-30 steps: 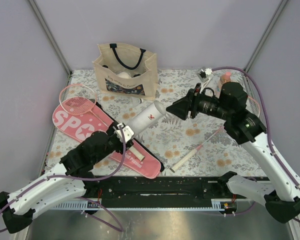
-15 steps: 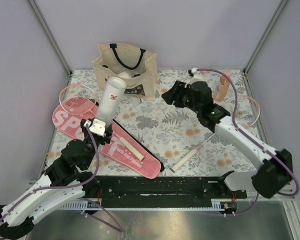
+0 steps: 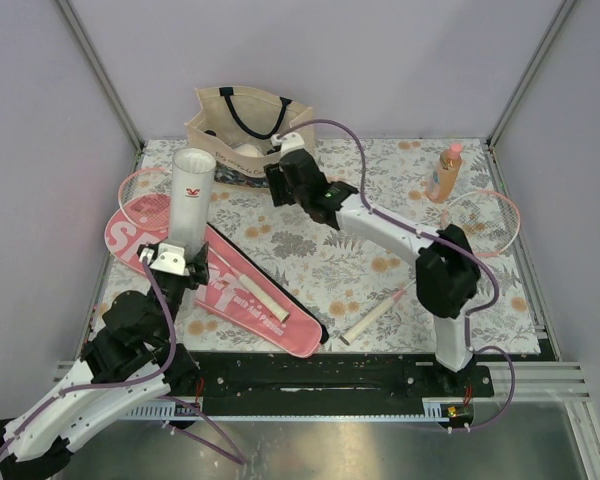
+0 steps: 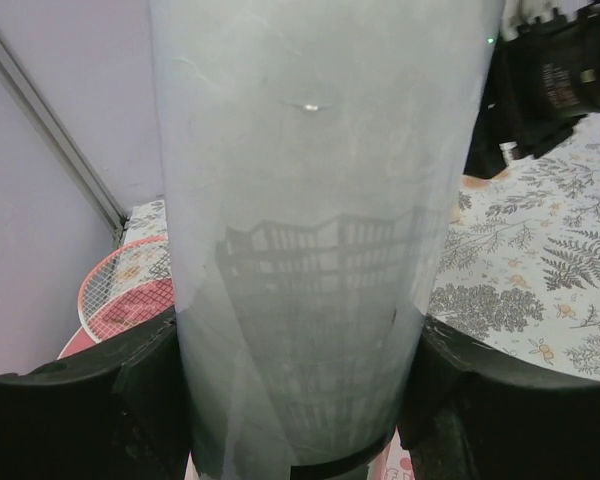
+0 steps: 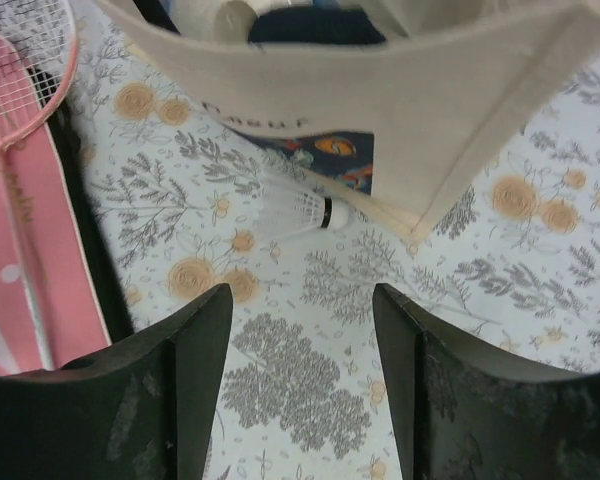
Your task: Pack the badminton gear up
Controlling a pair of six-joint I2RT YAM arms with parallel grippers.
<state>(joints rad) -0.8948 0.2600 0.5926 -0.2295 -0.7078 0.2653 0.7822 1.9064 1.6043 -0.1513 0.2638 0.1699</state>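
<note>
Far left: first racket lies along the pink SPORT case, its head overhanging the case's broad end and its pale grip down the case's middle. I cannot tell whether it is tucked in or only laid on top. Either way it looks staged for zipping. Over the same broad end, the left fingers are clenched on the lower part of the long white tube, one on each side. The tube is held upright, open mouth up, off the worktop. My reading is that it is kept vertical as a waiting receptacle, so shuttlecocks can be dropped in from above. Beyond the case's broad end and a little right stands the beige tote, not part of the gear. A white shuttlecock lies on its side just beside the tote's lower edge, right of the case's broad end, cork towards the tote. The right fingers are released and spread wide, holding nothing, and hover well above and nearer than the shuttlecock. That pose suits a slanting descent onto it. The tote wall sits close, so the far finger has little room. Right of the case's narrow end, the second racket lies apart on the worktop, its head far out towards the edge, not yet packed. The orange bottle stands well right of the case, not involved.
</note>
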